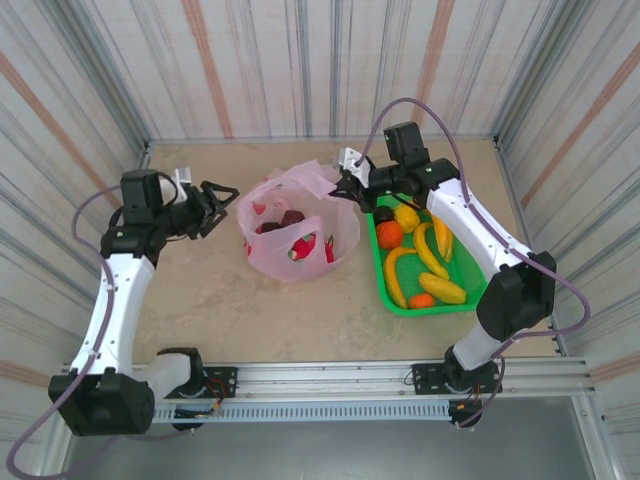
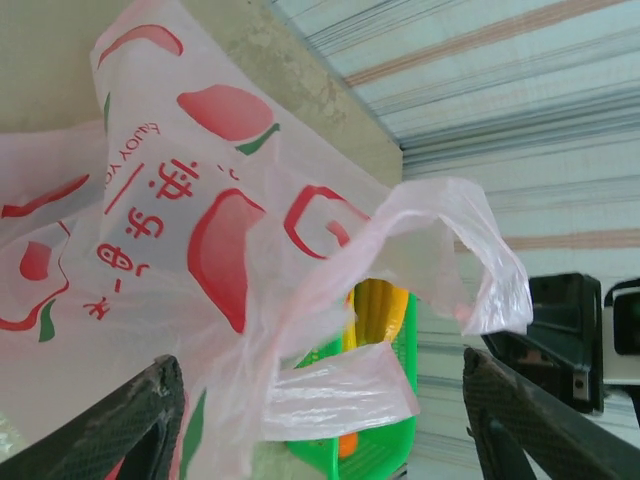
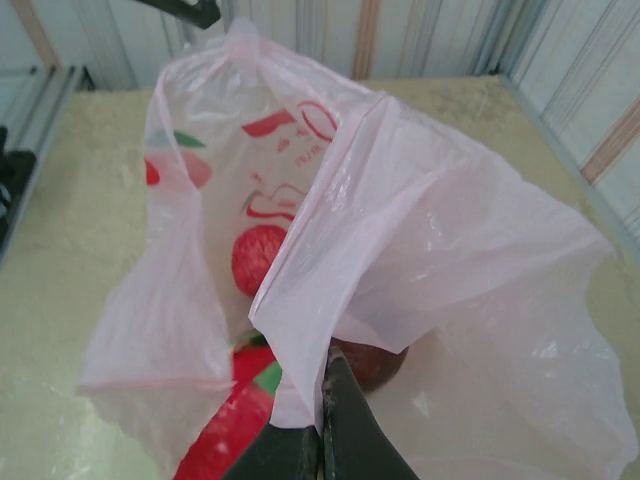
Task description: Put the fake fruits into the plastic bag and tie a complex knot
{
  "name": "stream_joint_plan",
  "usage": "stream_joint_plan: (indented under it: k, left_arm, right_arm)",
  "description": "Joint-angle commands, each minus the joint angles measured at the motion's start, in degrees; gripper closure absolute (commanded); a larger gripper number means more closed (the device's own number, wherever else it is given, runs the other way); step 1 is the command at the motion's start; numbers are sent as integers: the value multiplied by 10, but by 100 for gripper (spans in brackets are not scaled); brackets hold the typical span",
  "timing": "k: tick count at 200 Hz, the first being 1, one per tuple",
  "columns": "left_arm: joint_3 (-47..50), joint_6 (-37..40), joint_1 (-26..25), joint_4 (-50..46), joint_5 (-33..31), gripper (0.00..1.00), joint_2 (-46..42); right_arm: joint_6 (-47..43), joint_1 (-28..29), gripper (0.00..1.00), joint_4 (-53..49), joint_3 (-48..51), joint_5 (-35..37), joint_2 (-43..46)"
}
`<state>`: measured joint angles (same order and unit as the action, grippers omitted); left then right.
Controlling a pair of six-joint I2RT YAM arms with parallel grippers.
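Note:
The pink plastic bag (image 1: pixel 295 235) stands open mid-table with red (image 1: pixel 305 248) and dark fake fruits (image 1: pixel 291 218) inside. My right gripper (image 1: pixel 345 188) is at its right rim, shut on a fold of the bag's edge (image 3: pixel 310 300). Past its tip (image 3: pixel 325 368), a brown fruit (image 3: pixel 378 362) and a red one (image 3: pixel 258 258) lie in the bag. My left gripper (image 1: pixel 222 205) hangs open just left of the bag. A loose strip of the bag (image 2: pixel 340 390) lies beyond its spread fingers (image 2: pixel 130 420), not between them. No knot is visible.
A green basket (image 1: pixel 385 290) to the right of the bag holds yellow bananas (image 1: pixel 432 250), orange balls (image 1: pixel 390 234) and a dark piece. Striped walls close in the table on three sides. Bare tabletop lies in front of the bag.

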<state>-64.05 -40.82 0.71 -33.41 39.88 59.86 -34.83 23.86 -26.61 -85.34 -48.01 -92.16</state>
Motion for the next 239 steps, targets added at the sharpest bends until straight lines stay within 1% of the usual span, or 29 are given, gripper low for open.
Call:
stream_joint_plan:
  k: [1,11,23,35,54,65,82,100,110,126,138,162,187,196,220,239]
  left_arm:
    - [-24,100,-2,-55,1,24,-30]
    - [-25,127,-19,-58,-11,23,-47]
    - [-28,160,-67,-65,-55,20,-67]
    - [-34,186,-141,-77,-118,19,-80]
    - [-53,215,-273,-105,-231,19,-74]
    - [-67,229,-349,-121,-303,18,-58]
    - [-87,247,-462,-139,-406,18,-19]
    - [-122,267,-541,-156,-494,17,38]
    - [-148,280,-573,-164,-535,15,73]
    - [-183,300,-606,-170,-583,11,121]
    - [-206,313,-618,-170,-601,9,154]
    - [-236,329,-620,-171,-632,5,209]
    - [-256,335,-618,-180,-691,1,253]
    - [-261,335,-611,-180,-694,1,266]
    - [-265,332,-589,-162,-680,1,288]
    - [-264,334,-572,-146,-655,2,303]
  right_arm:
    - [111,-6,100,88,19,-55,20]
    - [131,-7,100,105,25,-59,19]
    - [162,-7,100,129,32,-57,17]
    - [182,-6,100,145,38,-59,16]
    - [213,-7,100,165,46,-40,16]
    - [229,-7,100,171,48,-26,17]
    - [260,-11,100,182,52,-30,16]
    - [283,-16,100,189,58,-42,12]
    - [299,-20,100,198,66,-50,12]
    - [321,-24,100,217,81,-56,16]
    - [331,-25,100,223,90,-51,20]
    - [333,-26,100,222,101,-39,33]
    - [331,-28,100,219,111,-28,45]
    - [332,-29,100,219,113,-26,46]
    - [338,-30,100,225,122,-28,48]
    - [342,-30,100,227,129,-19,48]
